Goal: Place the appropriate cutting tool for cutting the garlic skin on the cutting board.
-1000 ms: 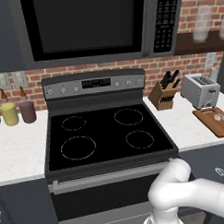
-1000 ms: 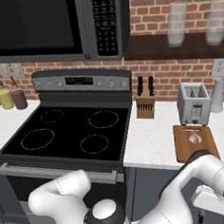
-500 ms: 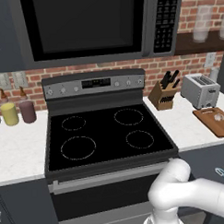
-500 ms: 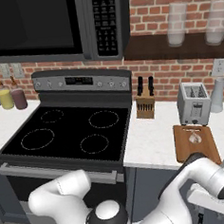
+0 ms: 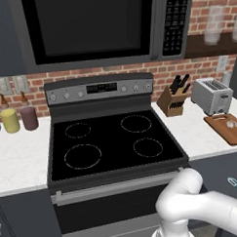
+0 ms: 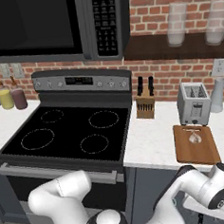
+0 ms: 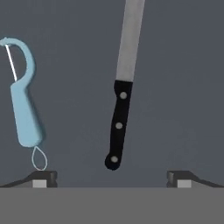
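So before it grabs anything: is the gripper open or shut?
Open: the gripper fingertips stand wide apart, nothing between them.

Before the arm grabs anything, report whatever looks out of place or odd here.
Nothing is spilled or damaged. The garlic sits alone on the cutting board. A black-handled knife and a blue peeler lie loose on a dark surface below the open gripper, away from the knife block.

Pincer (image 7: 112, 177) spread wide, empty, arm reaching low
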### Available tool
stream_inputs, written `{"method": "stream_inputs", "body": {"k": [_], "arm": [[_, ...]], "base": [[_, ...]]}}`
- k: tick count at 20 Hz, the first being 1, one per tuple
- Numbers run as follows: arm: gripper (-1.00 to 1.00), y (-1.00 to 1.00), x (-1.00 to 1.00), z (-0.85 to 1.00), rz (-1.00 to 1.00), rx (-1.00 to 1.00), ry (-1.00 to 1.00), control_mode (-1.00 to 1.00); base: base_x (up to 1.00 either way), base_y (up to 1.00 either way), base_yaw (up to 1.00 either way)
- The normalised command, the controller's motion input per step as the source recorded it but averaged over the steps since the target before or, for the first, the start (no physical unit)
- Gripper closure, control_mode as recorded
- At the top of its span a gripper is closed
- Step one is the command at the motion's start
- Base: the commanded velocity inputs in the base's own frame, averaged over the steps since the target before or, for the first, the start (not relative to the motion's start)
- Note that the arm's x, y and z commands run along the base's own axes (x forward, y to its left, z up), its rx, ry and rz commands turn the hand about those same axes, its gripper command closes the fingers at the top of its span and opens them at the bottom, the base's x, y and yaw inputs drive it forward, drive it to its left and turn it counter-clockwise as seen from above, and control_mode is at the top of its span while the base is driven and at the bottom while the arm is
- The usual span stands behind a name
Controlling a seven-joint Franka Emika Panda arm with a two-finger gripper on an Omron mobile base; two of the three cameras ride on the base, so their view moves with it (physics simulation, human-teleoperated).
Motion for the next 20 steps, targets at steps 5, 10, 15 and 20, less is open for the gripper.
{"method": "stream_inputs", "body": {"k": [5, 10, 15, 20], "arm": [[-1.00, 0.00, 0.11, -0.41, -0.03, -0.10, 0.00, -1.00], [-1.00, -0.01, 0.13, -0.28, -0.02, 0.00, 0.00, -1.00], [-1.00, -0.18, 0.22, -0.18, 0.00, 0.00, 0.01, -1.00], [-1.00, -0.23, 0.22, -0.18, 0.00, 0.00, 0.01, -1.00]], "base": [[0.00, 0.00, 0.00], [0.00, 0.00, 0.00], [0.00, 0.00, 0.00], [0.00, 0.00, 0.00]]}}
